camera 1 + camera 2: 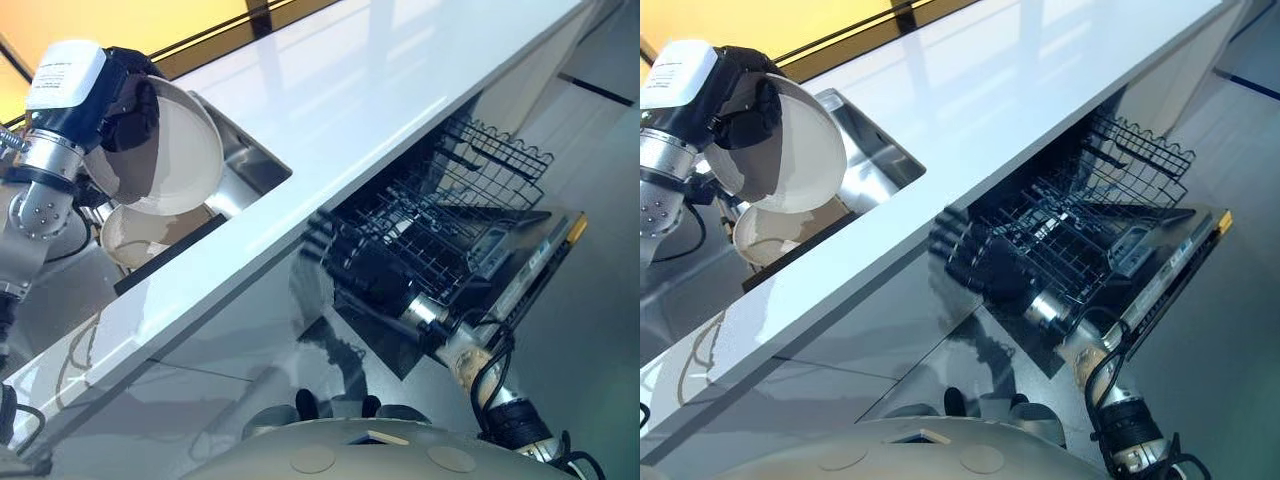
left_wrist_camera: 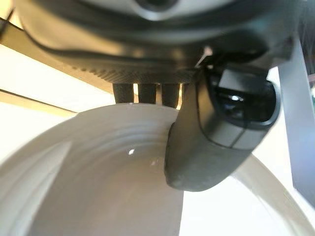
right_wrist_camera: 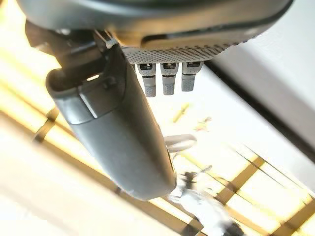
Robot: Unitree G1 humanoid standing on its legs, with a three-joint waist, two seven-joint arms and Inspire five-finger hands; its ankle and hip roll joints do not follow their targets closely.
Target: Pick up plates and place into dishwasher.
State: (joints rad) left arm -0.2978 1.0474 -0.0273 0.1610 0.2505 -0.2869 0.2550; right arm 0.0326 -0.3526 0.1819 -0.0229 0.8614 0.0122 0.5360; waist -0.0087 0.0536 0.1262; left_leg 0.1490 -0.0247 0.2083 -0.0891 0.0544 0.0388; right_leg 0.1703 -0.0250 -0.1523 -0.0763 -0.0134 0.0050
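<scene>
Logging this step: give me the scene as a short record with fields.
left hand: left hand pinches a white plate by its rim, held above the sink
second plate: lies in the sink
right hand: right hand low at the dishwasher rack, fingers not readable
dishwasher: door open, rack pulled out
counter: white worktop
</scene>
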